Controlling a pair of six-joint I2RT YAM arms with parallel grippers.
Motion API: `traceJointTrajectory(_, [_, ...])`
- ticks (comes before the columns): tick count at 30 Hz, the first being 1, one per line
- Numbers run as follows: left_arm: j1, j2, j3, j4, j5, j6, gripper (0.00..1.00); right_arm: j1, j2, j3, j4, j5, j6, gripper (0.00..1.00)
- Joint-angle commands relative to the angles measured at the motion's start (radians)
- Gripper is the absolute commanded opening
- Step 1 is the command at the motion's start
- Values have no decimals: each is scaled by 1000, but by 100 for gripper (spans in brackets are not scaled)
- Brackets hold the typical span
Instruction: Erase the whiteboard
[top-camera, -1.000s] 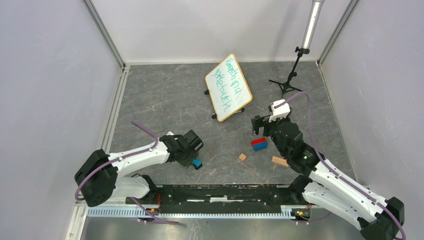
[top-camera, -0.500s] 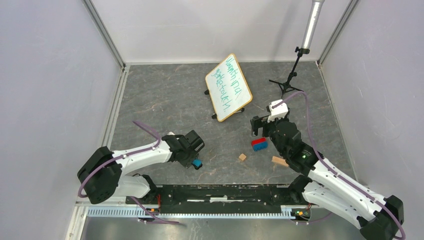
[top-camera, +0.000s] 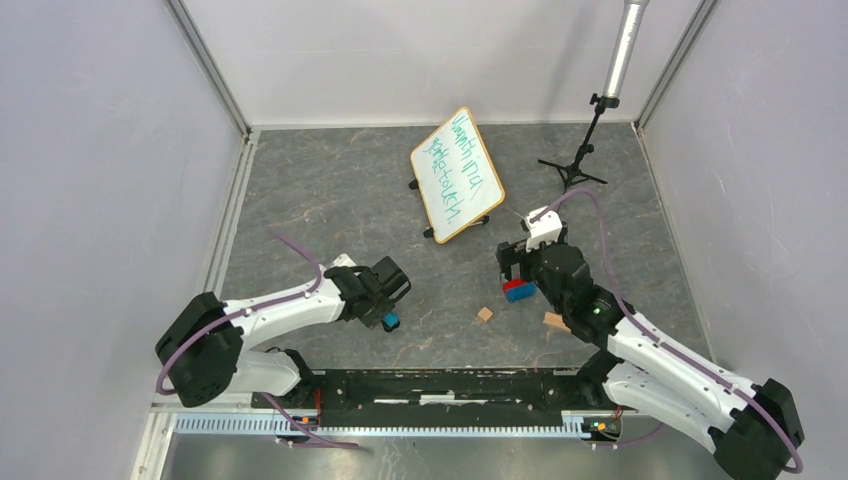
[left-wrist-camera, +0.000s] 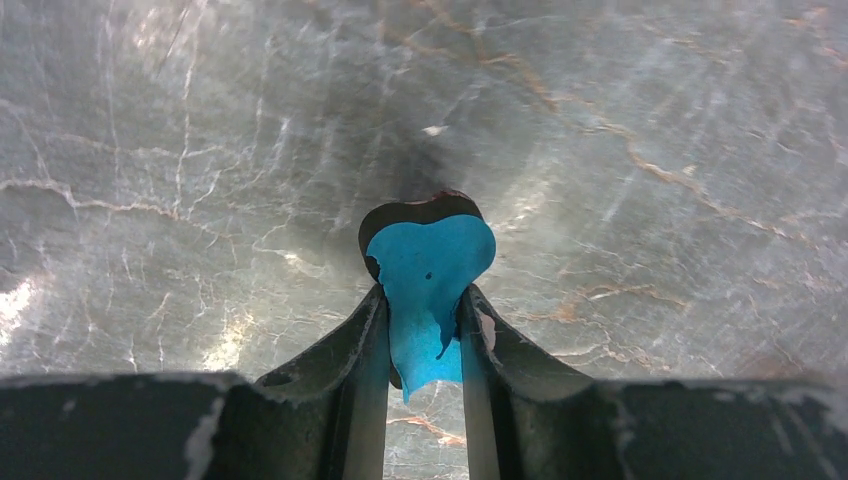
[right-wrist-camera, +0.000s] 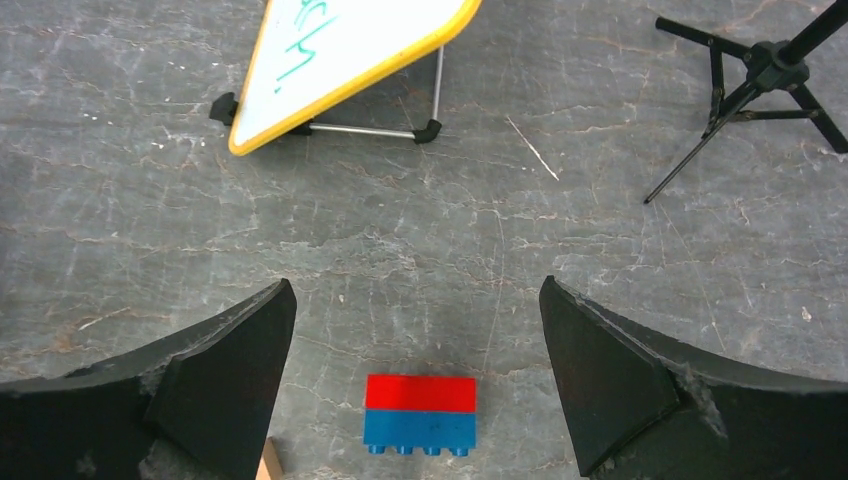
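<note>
Right pincer (right-wrist-camera: 415, 288) lowered — left pincer (left-wrist-camera: 425, 300) clamps blue piece (left-wrist-camera: 430, 262).

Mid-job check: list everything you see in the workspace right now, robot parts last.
whiteboard: one, white with a wooden frame and green writing, propped tilted at back centre.
tripod stand: one, black with a grey pole, back right.
red-and-blue block: one, red over blue, on the table under the right gripper.
wooden blocks: two, light wood, just nearer than the red-and-blue block.
blue pad: one, blue, pinched in the left gripper.
table: one, grey marbled.
left gripper: one, black, shut on the blue pad, near left.
right gripper: one, black, open, right of centre.
</note>
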Motion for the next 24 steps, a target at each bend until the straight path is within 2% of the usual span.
traceJointTrajectory(1, [-2,-35,93,-18,-116,154,31,-83,39,-6,98,-124,6,98])
traceJointTrajectory(5, [-4,-44,170,-27,-150,277,28,-221,123,47,76,-291,43,98])
traceJointTrajectory(10, [-2,-50,192,147,-118,547,28,-406,189,52,212,-604,169,99])
traceJointTrajectory(11, [-1,-54,202,185,-89,603,29,-427,217,76,211,-628,205,95])
traceJointTrajectory(15, [12,-51,231,296,-9,774,30,-448,334,185,215,-663,289,90])
traceJointTrajectory(17, [46,-50,233,357,54,824,30,-454,385,216,254,-694,330,84])
traceJointTrajectory(20, [135,-27,257,426,228,839,30,-454,438,256,297,-695,384,79])
traceJointTrajectory(24, [223,46,318,488,406,835,30,-454,487,309,264,-588,408,76])
